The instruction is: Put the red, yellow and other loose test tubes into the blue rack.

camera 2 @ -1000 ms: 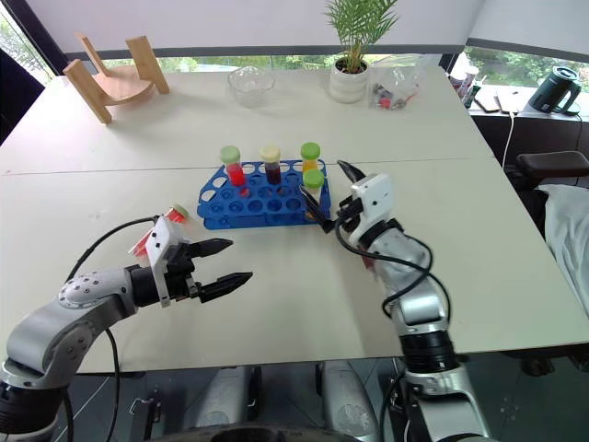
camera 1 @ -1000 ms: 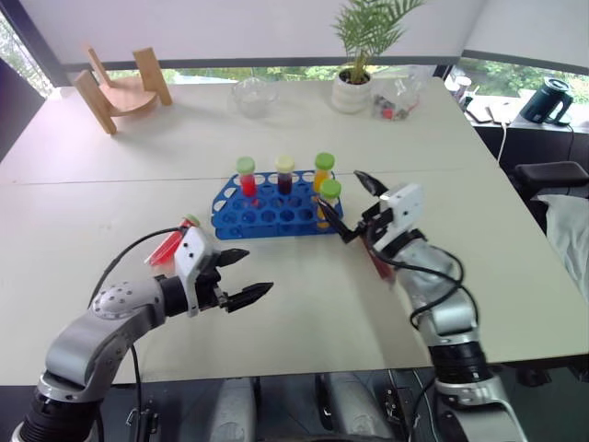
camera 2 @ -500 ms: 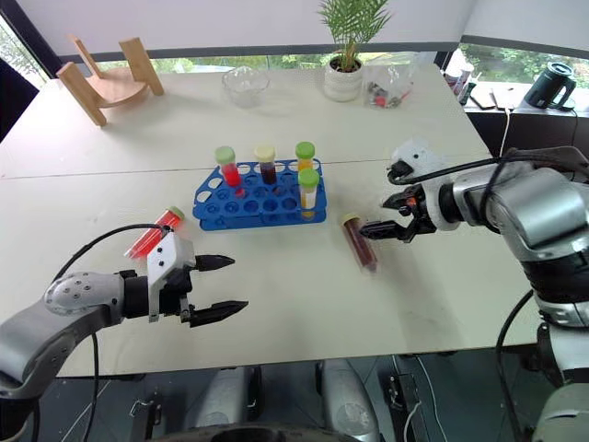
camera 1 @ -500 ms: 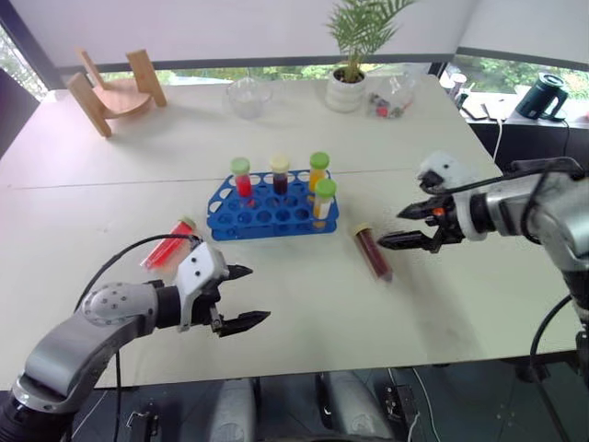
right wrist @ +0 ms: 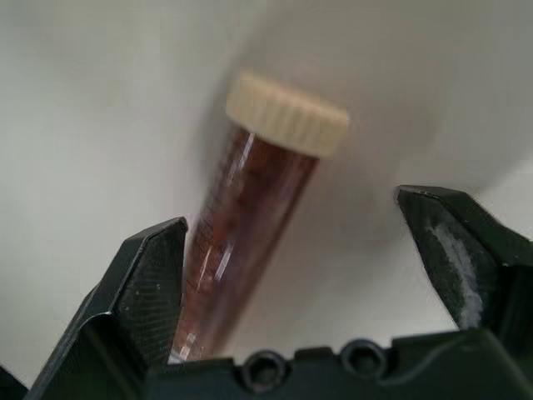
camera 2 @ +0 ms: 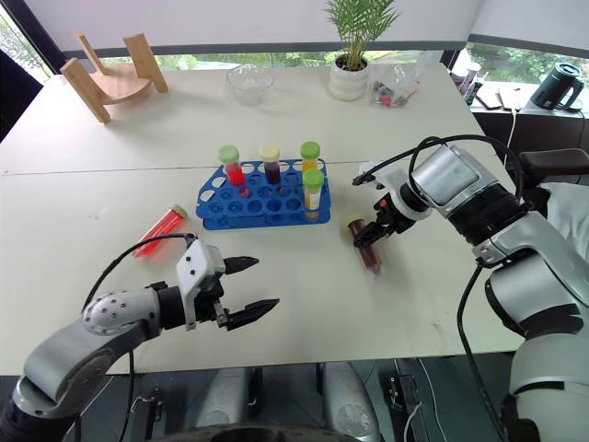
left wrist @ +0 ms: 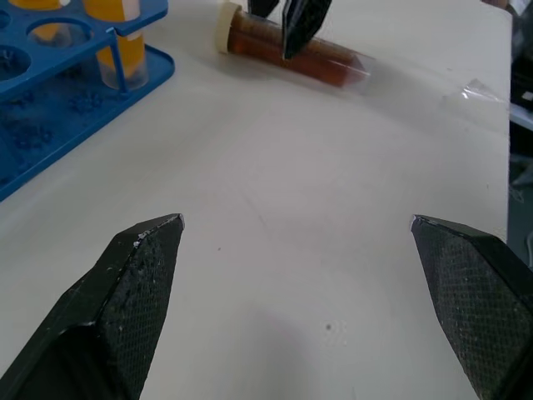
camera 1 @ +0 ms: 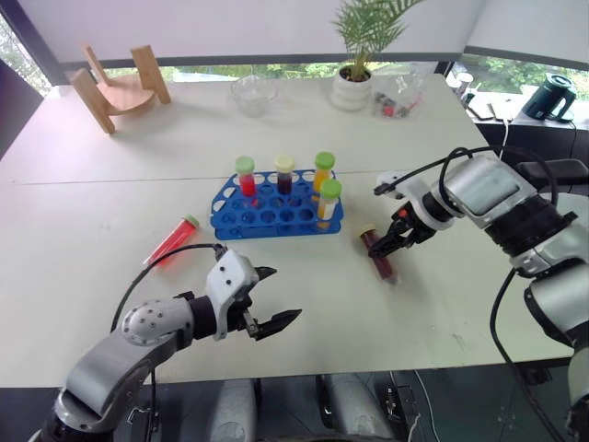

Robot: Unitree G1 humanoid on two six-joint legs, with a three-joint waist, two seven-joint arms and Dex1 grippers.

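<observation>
Brown tube (camera 1: 380,255) lies flat on the surface (camera 1: 304,304), just right of the rack (camera 1: 276,213), cream cap toward the rack. I've got the right gripper (camera 2: 371,230) coming down on it from above, pointed steeply down, since a tube lying flat is easiest to pinch across its width. In the right wrist view the fingers (right wrist: 146,287) stand apart with the tube (right wrist: 250,225) between them, one finger close against its side, the other with a gap. Not clamped yet; I can't tell if anything touches. The tube sits off-centre between the fingers, so I judge it could roll or skid when they close.

Left gripper (camera 1: 267,296) is low over bare surface, fingers wide apart, holding nothing. It's near the front edge, clear of the rack and of the right arm. It's still moving, waiting for its own tube.

Red tube (camera 1: 171,241) lies flat on the surface to the left of the rack, green cap toward the rack, well apart from both grippers. It's on the left arm's side, so that arm looks like the natural one for it.

Rack already holds four tubes upright: red with green cap (camera 1: 247,177), dark with cream cap (camera 1: 284,173), two yellow-orange with green caps (camera 1: 322,172) (camera 1: 329,199). They stand along the back and right end, leaving the front holes free.

Two loose tubes left, brown and red. Next call: close on the brown, lift, tip it upright, drop it in a free hole.
</observation>
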